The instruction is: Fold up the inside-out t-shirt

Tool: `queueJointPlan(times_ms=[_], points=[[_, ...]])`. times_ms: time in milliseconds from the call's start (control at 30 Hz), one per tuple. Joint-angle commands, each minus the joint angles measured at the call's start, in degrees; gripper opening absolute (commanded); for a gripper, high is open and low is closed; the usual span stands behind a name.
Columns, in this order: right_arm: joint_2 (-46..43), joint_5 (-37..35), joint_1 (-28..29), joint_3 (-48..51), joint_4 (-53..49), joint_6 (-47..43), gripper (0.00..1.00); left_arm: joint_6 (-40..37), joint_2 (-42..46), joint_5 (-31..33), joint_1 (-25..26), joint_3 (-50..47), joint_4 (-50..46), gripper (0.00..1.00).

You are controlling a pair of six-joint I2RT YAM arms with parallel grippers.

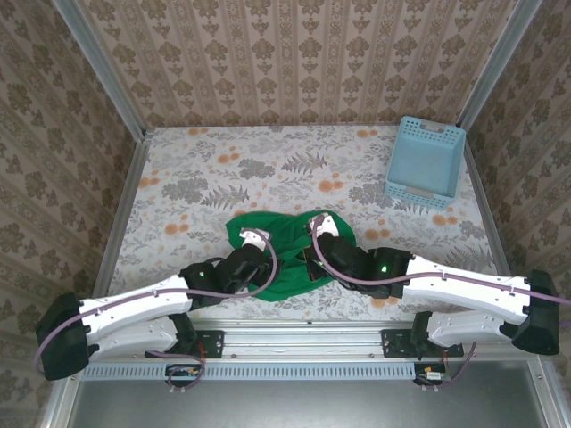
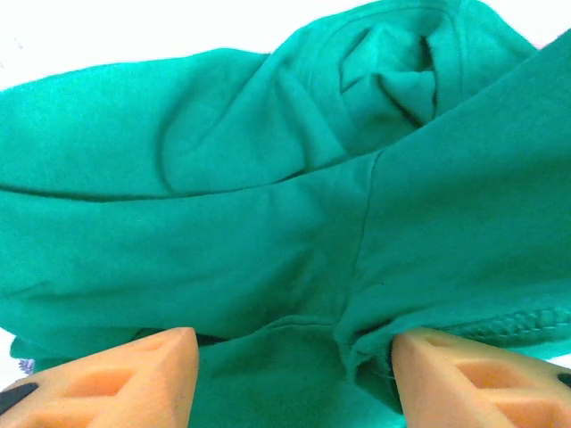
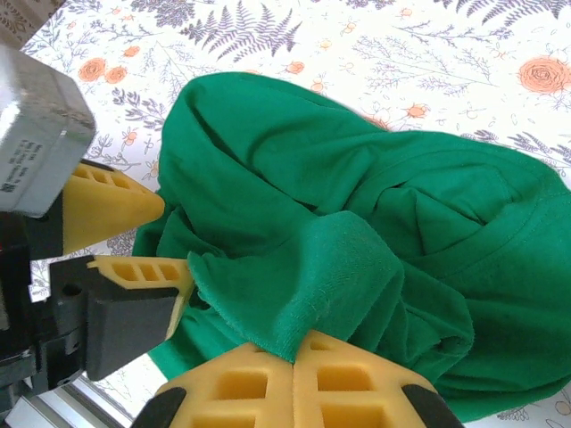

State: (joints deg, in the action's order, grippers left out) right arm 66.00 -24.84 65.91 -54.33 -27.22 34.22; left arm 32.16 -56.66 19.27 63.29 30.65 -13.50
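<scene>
On the worktop (image 1: 223, 169): floral-printed surface, walled on three sides.
Inside-out t-shirt (image 1: 287, 236): bright green, bunched in a wrinkled heap at 6 o'clock on the worktop, by the near edge.
Long axis: heap runs roughly 9 to 3 o'clock; neckband appears to lie on its far side, toward 12 o'clock.
Basket (image 1: 432, 131): light blue lattice, at 2 o'clock, well apart from the shirt.
Left hand (image 2: 285, 383): fingers spread, cloth bulging between them; at the heap's 9 o'clock side.
Right hand (image 3: 294, 379): fingers pressed together, pinching a fold of shirt cloth; at the heap's 2 o'clock side.
</scene>
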Motion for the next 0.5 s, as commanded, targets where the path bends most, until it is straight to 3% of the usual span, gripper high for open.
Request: queueJointPlan(times_ms=[0,133,300,467], points=[[-1.31,0.67,0.36,-0.55,0.58,-0.82,0.0,-0.61,-1.75,-3.14,-0.88,-0.16,1.97,0.57],[-1.09,0.54,0.36,-0.61,0.84,-0.97,0.0,-1.48,-4.48,-9.75,-2.89,-0.64,5.6,0.51],[-0.74,-0.64,0.36,-1.1,0.08,-0.99,0.0,-1.58,-9.33,-13.03,-4.08,0.66,7.61,0.41],[-2.13,-3.49,0.36,-0.61,-1.17,-0.44,0.0,-1.43,-12.16,-14.83,-5.58,2.2,8.46,0.19]])
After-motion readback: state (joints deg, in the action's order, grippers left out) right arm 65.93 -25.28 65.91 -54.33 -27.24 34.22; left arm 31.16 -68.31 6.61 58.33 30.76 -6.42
